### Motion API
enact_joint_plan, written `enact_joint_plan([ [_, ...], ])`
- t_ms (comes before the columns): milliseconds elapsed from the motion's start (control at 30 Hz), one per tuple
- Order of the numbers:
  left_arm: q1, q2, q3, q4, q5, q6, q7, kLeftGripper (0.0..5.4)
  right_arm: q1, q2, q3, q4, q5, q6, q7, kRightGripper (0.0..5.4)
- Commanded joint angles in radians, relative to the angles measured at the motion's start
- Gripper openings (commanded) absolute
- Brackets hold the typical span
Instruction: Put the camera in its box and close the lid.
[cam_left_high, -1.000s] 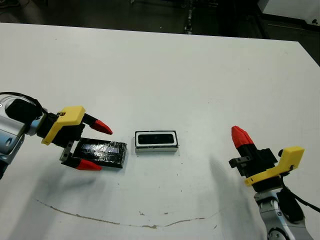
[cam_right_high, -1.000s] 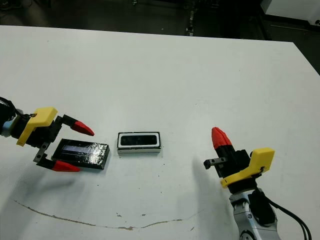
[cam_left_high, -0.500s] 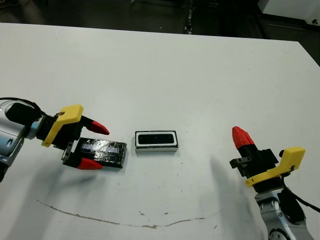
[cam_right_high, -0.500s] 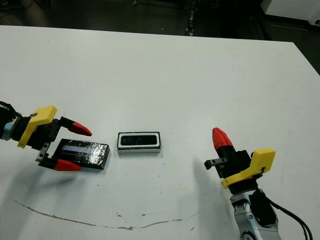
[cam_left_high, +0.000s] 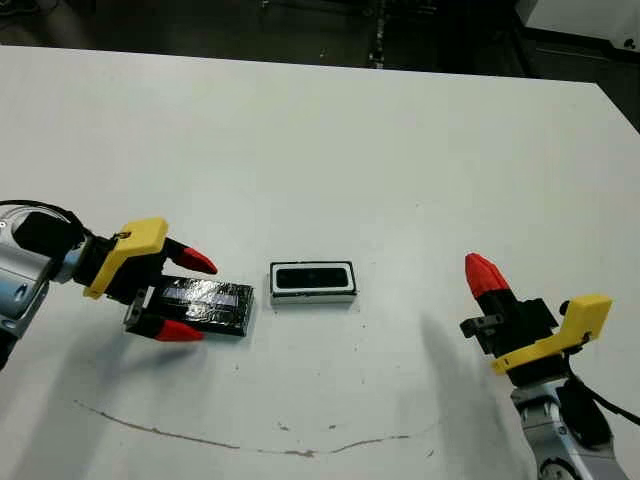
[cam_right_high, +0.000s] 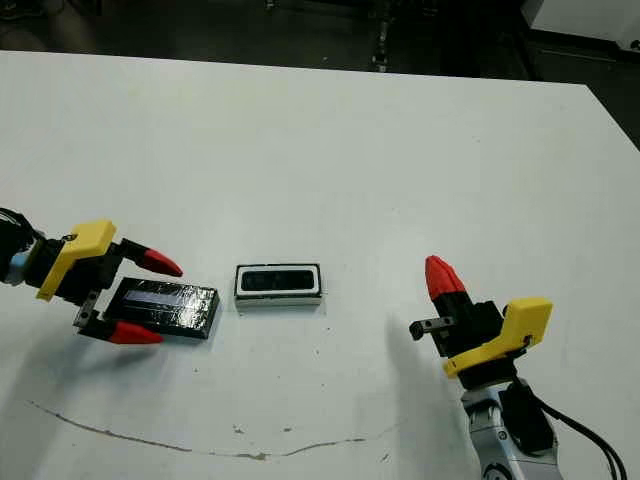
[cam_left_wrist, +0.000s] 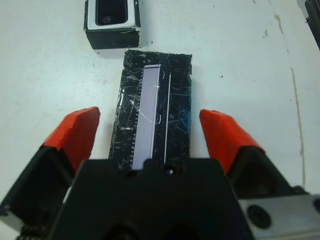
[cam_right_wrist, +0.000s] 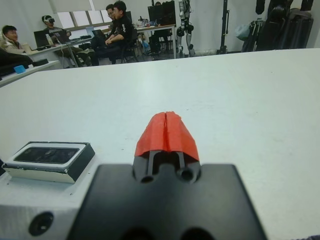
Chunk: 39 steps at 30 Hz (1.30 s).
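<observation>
The box (cam_left_high: 312, 281), a small white-walled tray with a black rim, sits mid-table with the camera (cam_left_high: 311, 279) lying inside it as a dark bar. Just left of it, the lid (cam_left_high: 208, 302), a flat glossy black slab with a shiny strip, lies on the table. My left gripper (cam_left_high: 190, 297) is open, one finger on each side of the lid's near end; the left wrist view shows the lid (cam_left_wrist: 155, 110) between the fingers (cam_left_wrist: 75, 132) with gaps on both sides. My right gripper (cam_left_high: 483, 277) is shut and holds nothing, well to the right of the box (cam_right_wrist: 47, 157).
A thin brown line (cam_left_high: 250, 445) runs across the white table (cam_left_high: 330, 140) near its front edge. Beyond the far edge of the table, people (cam_right_wrist: 112, 25) sit at desks.
My left gripper has sunk a little toward the table around the lid's end. The lid, the box and the right gripper have stayed put.
</observation>
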Motion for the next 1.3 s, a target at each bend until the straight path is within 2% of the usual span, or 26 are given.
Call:
enact_joint_plan([
  [33,0.024,0.016,-0.005,-0.015,0.011,0.041,0.007,4.09,0.012,-0.016,-0.006,-0.010,0.000,0.005,-0.005,0.00],
  [267,0.008,0.017,-0.019,-0.020,0.031,0.068,0.001,3.17,0.011,-0.016,-0.005,-0.014,-0.004,0.004,-0.009,0.00],
  [633,-0.007,0.013,-0.028,-0.004,0.031,0.094,-0.016,3.16,0.010,-0.014,0.002,-0.017,-0.006,0.017,-0.020,0.00],
  [967,-0.012,0.013,0.033,-0.017,-0.032,0.181,0.004,3.16,0.008,-0.012,0.011,-0.011,-0.011,0.014,-0.027,0.00],
  [1167,-0.011,-0.003,0.089,-0.024,-0.112,0.234,0.005,3.16,0.008,-0.014,0.011,-0.001,-0.010,0.000,-0.015,0.00],
  [1300,-0.004,-0.008,0.108,-0.037,-0.131,0.233,0.031,3.16,0.011,-0.011,0.012,-0.003,-0.013,-0.001,-0.018,0.00],
])
